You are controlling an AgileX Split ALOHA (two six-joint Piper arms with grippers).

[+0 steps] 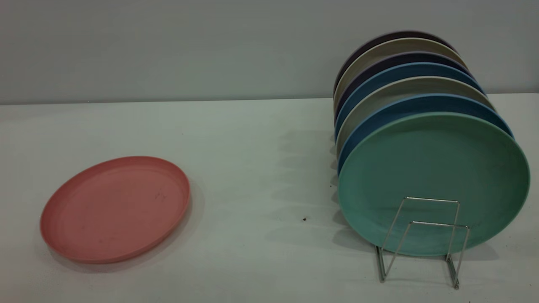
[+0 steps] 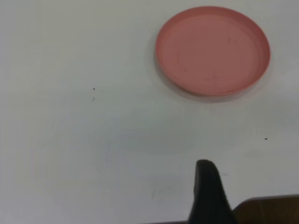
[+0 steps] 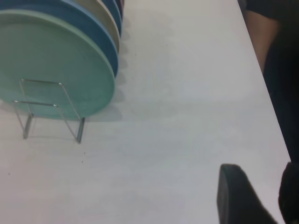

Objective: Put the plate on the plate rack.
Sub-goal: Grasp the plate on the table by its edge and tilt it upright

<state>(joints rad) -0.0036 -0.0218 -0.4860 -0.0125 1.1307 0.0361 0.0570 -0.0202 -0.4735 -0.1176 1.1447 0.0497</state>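
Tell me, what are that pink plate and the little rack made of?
The pink plate looks like matte plastic: flat even colour, no glaze shine, faint dark scuffs. The plate rack looks like thin bare metal wire, silvery and glinting, bent into upright loops. Both are guesses from looks alone.

No text, label, brand, number or sign can be read in any of the views. The salmon-pink plate shows only faint dark scuffs, no lettering. The mint-green plate at the near end of the plate rack is plain, and so are the rims of the plates behind it. The worktop bears only a few tiny dark specks, and the wall behind it is bare.
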